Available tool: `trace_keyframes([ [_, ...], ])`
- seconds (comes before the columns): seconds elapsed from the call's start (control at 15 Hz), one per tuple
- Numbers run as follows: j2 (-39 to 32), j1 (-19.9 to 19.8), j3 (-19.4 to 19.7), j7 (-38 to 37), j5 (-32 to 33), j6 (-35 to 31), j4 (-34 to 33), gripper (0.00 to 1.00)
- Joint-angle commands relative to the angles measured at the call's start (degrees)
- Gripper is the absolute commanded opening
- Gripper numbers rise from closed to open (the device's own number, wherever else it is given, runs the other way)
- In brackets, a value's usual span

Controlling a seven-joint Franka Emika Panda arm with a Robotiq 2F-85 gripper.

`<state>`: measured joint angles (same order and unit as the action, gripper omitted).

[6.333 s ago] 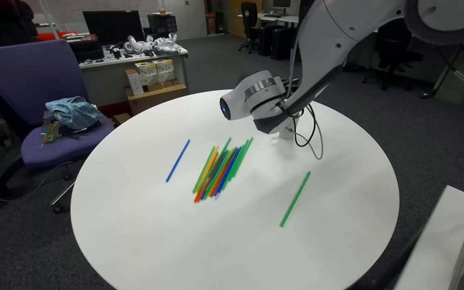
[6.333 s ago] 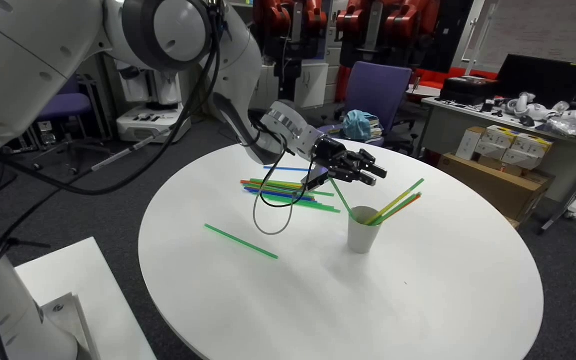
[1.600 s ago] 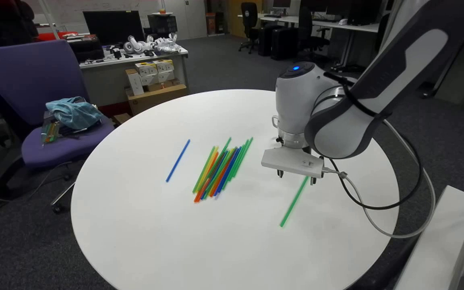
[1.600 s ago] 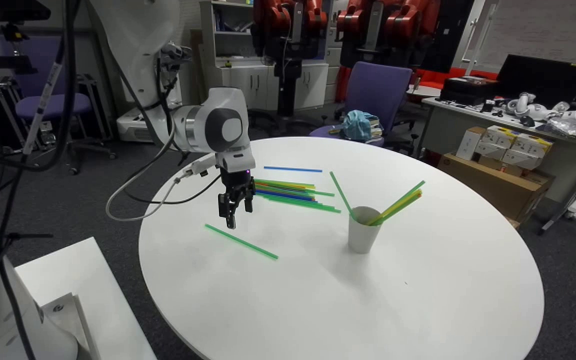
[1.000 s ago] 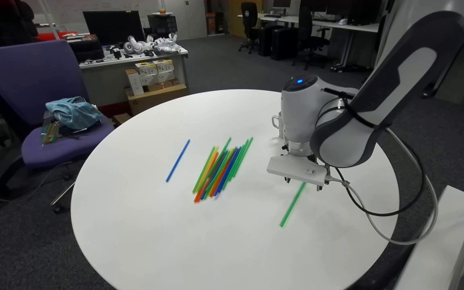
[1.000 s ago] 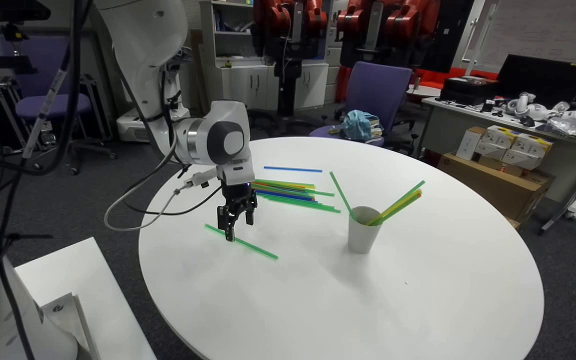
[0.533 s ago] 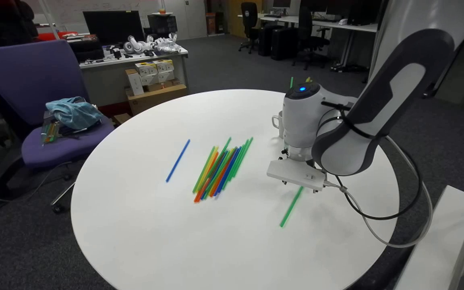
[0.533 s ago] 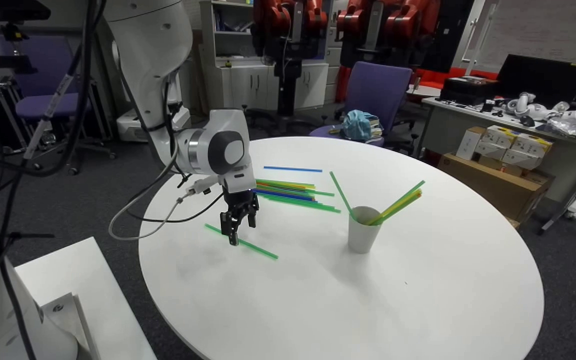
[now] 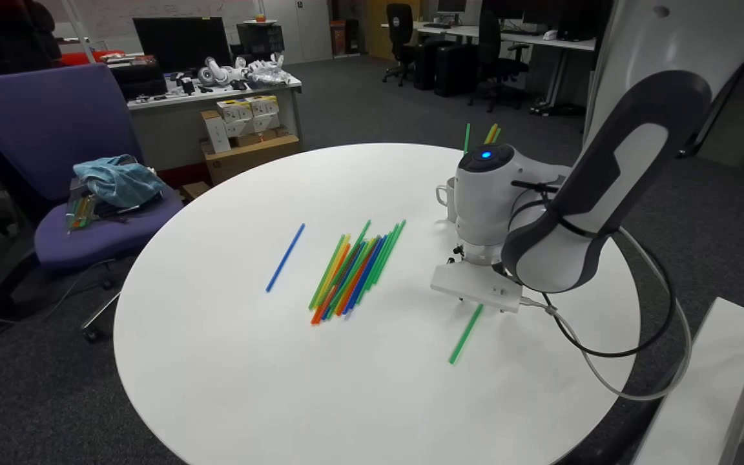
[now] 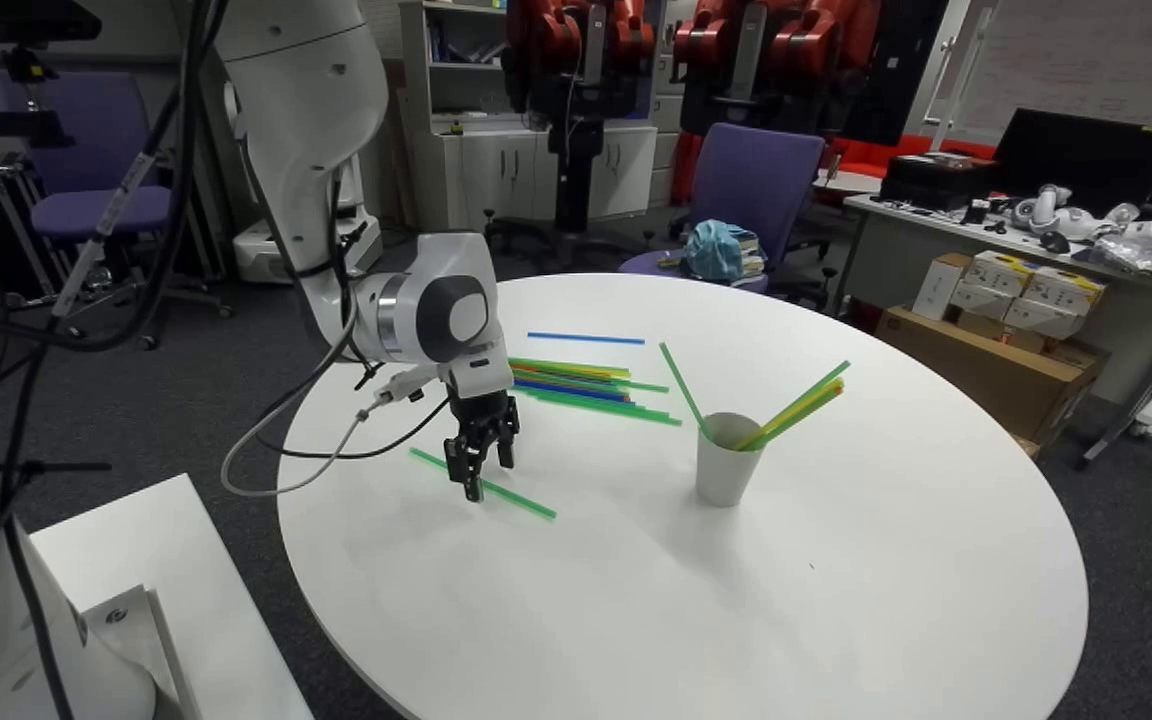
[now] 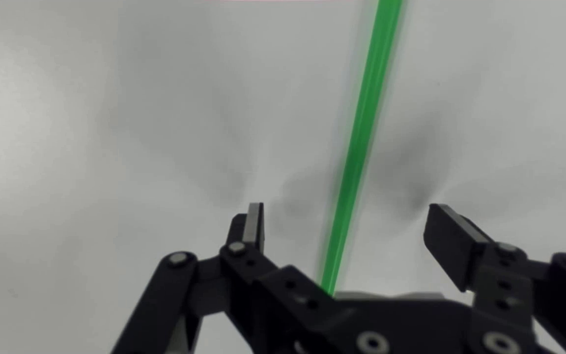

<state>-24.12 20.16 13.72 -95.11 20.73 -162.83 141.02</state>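
Observation:
A lone green straw [image 11: 361, 132] lies flat on the white table. My gripper [image 11: 346, 206] points down over it with jaws spread, one finger on each side of the straw. Space shows between the straw and both fingers in the wrist view, so nothing is held. In an exterior view the gripper [image 10: 491, 478] hangs low, its tips close to the table; whether they touch it I cannot tell. The arm hides part of the straw [image 9: 465, 336]. A white cup [image 10: 724, 475] stands upright with several straws [image 10: 791, 408] leaning in it.
A pile of green, yellow, orange and blue straws [image 9: 366, 274] lies beside the arm, with a single blue straw [image 9: 285, 258] farther off. The round table [image 10: 836, 600] has a purple chair [image 9: 55, 129] near its edge. A cable loop [image 9: 669, 381] hangs from the wrist.
Several seconds ago the gripper was tilted sideways near the cup; it has since swung over the lone green straw, pointing down. During the last second it has sunk lower. The straws have stayed put.

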Motion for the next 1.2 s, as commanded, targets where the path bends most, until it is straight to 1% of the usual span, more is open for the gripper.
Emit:
trace_keyframes([
  [0.0, -0.4, 2.5, 2.6, -1.5, 0.8, -2.1, 0.5, 0.58],
  [0.27, -0.6, 3.7, 3.7, -1.3, 0.6, -2.7, 0.4, 0.25],
  [0.47, -0.7, 4.3, 4.3, -1.1, 0.5, -3.2, 0.4, 0.02],
  [0.53, -0.7, 4.4, 4.4, -1.0, 0.4, -3.3, 0.4, 0.0],
  [0.73, 0.0, 4.1, 4.4, -0.6, 0.3, -2.9, 0.6, 0.0],
  [0.87, 1.4, 4.5, 5.9, -0.9, 1.1, -1.6, 0.6, 0.0],
  [1.0, 2.5, 7.1, 10.0, -2.7, 3.7, 1.2, -0.2, 0.0],
  [1.13, 3.2, 10.5, 15.6, -5.9, 8.7, 5.8, -2.5, 0.0],
])
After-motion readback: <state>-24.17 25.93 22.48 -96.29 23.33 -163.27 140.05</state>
